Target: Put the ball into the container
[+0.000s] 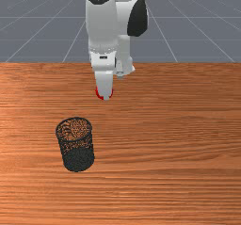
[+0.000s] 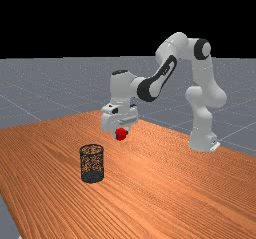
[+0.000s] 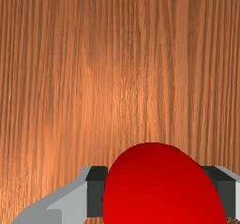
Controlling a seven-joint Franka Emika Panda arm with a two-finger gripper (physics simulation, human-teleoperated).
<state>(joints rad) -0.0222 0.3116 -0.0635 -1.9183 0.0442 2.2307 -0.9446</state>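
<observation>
Red ball (image 3: 161, 190) gripped above the table (image 1: 174, 172), outside the container (image 1: 78, 159)

The wrist view shows the grasp: both fingers of the gripper (image 2: 121, 133) press the ball from opposite sides. In the front view, one finger covers most of the ball, leaving a red rim around its tip. The far view exposes more of the ball and shows its height above the wood, as well as the whole arm (image 2: 172, 53) down to its base (image 2: 202, 142). The dark mesh container stands upright on the table, near the gripper but apart from the ball, toward the front view's left and closer to that camera.

Fine, streaky grain runs through the orange-brown tabletop. Beyond it lies a grey floor (image 2: 30, 90) with pale grid lines; the far view adds a black background. Small pale marks on the arm's black section are too tiny to read.
</observation>
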